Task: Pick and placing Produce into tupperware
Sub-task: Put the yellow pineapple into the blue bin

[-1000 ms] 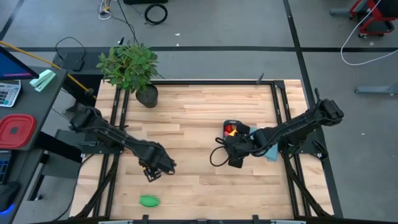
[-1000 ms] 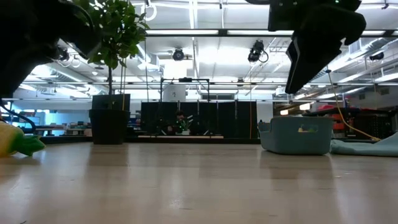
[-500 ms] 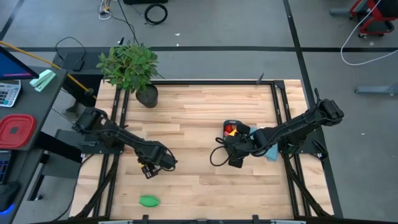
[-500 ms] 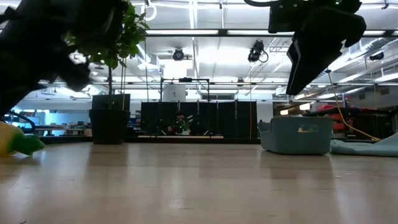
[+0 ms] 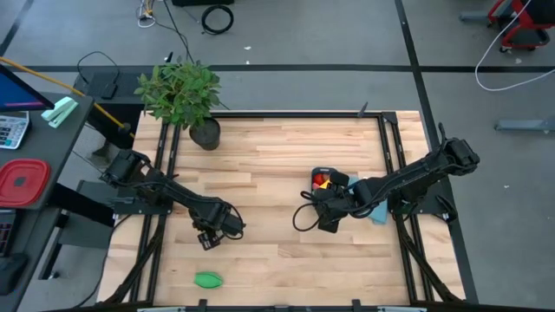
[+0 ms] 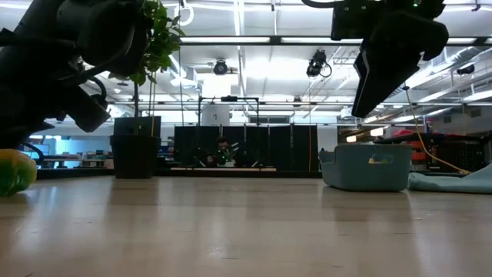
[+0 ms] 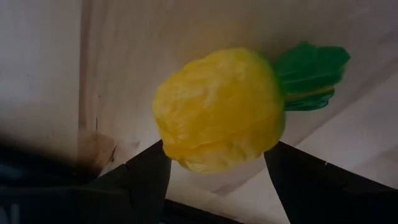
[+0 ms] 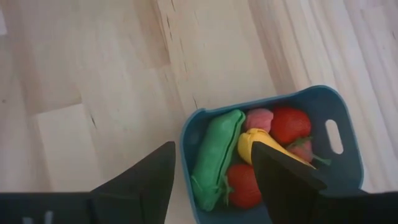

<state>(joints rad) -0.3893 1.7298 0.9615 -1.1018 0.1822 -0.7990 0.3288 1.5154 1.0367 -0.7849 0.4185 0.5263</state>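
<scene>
High view: left gripper (image 5: 209, 238) low at the lower left of the tabletop (image 5: 277, 165), its fingers (image 7: 140, 180) spread on either side of a yellow fruit with green leaves (image 7: 221, 109), whether touching it cannot be told. A green piece (image 5: 206, 280) lies near the bottom edge. Right gripper (image 5: 329, 217) hovers at centre right, fingers (image 8: 146, 174) open, above the blue tub (image 8: 273, 152), which holds a green pod (image 8: 214, 158), a yellow banana (image 8: 261, 146) and red pieces (image 8: 287, 124).
</scene>
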